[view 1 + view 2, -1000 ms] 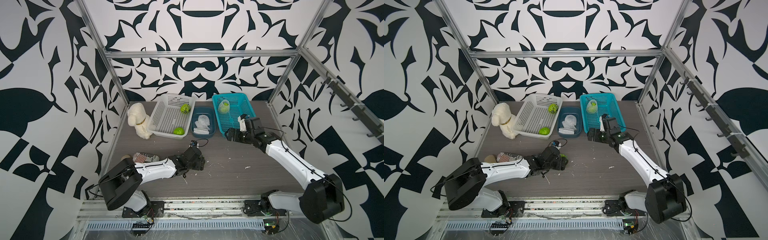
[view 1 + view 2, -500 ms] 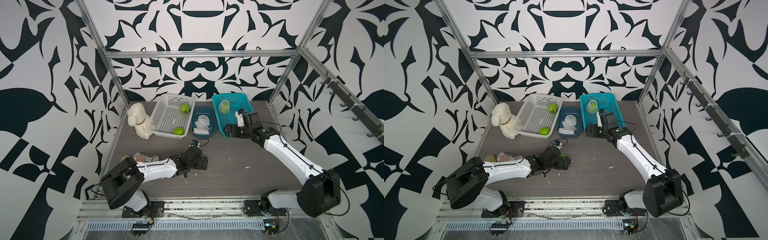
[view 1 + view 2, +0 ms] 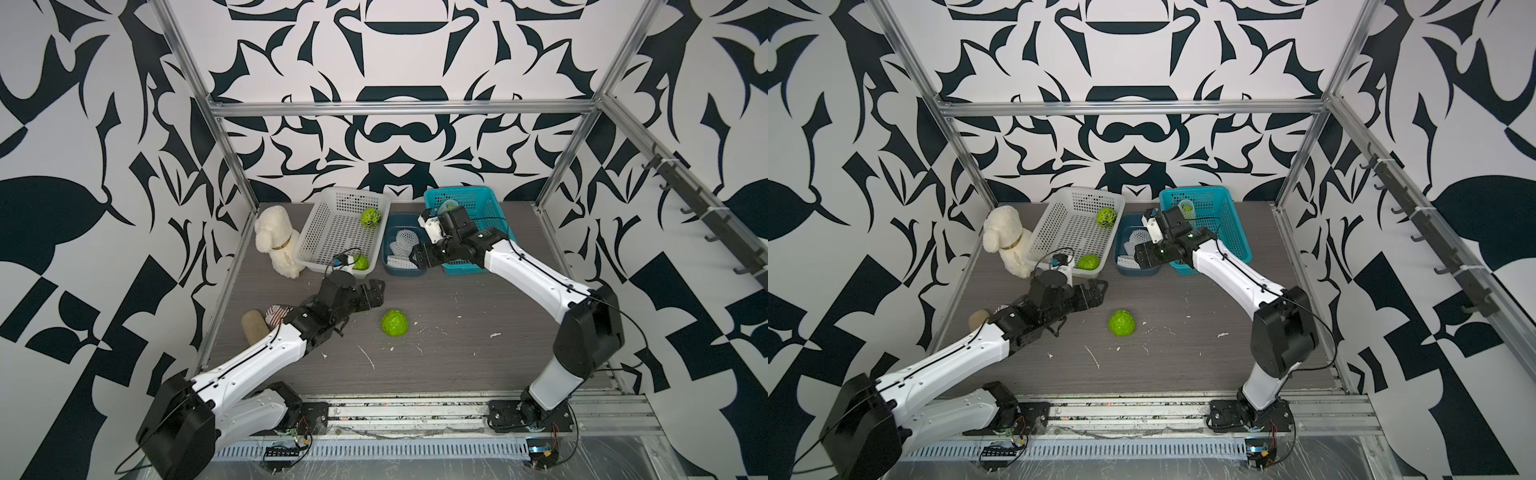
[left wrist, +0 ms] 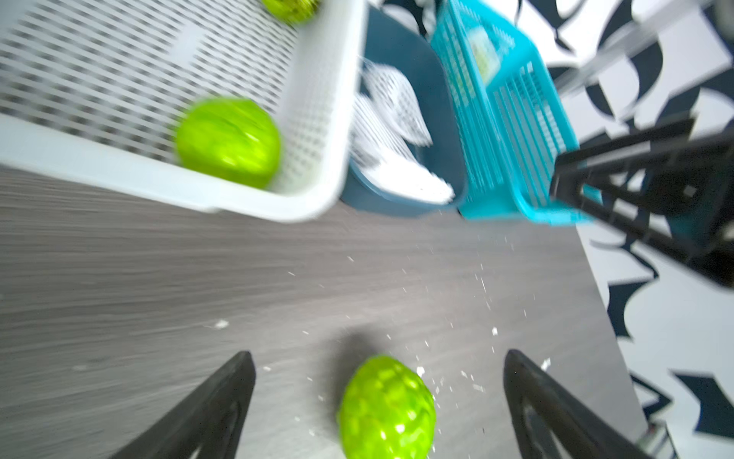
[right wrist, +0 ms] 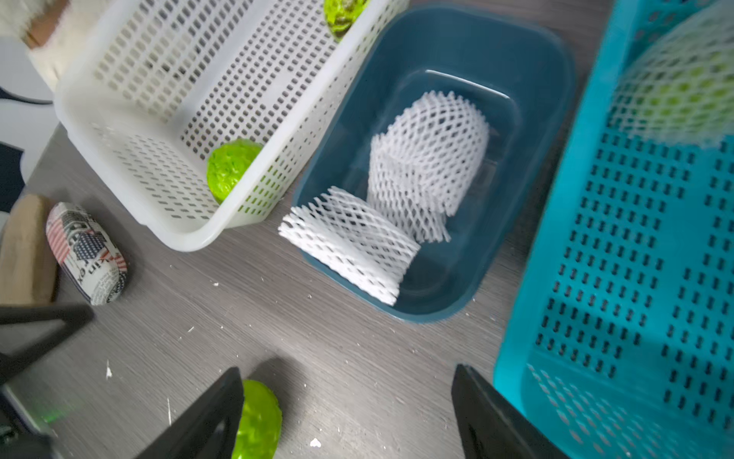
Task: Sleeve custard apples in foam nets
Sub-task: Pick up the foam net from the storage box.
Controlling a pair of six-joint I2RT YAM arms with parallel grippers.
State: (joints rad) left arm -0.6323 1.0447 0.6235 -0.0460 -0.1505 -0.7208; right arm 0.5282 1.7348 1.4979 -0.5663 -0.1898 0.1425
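Grey wood-grain bench (image 3: 457,353), patterned walls. We see a bare custard apple (image 3: 395,322) near the bench's middle, just ahead of the left gripper (image 4: 379,353), whose jaws gape wide and hold nothing. Along the back edge, two custard apples (image 3: 360,262) sit in the white basket (image 3: 316,232), foam nets (image 3: 401,243) in the blue tub (image 3: 405,272), and a netted custard apple (image 3: 448,205) in the teal basket (image 3: 494,208). The right gripper (image 5: 347,369) hangs by the tub, jaws spread and empty.

Plush dog (image 3: 276,241), printed roll (image 3: 275,313), tan roll (image 3: 254,327)

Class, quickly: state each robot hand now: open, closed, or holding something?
Left hand: open, empty; the custard apple lies apart from it.
Right hand: open, holding nothing.
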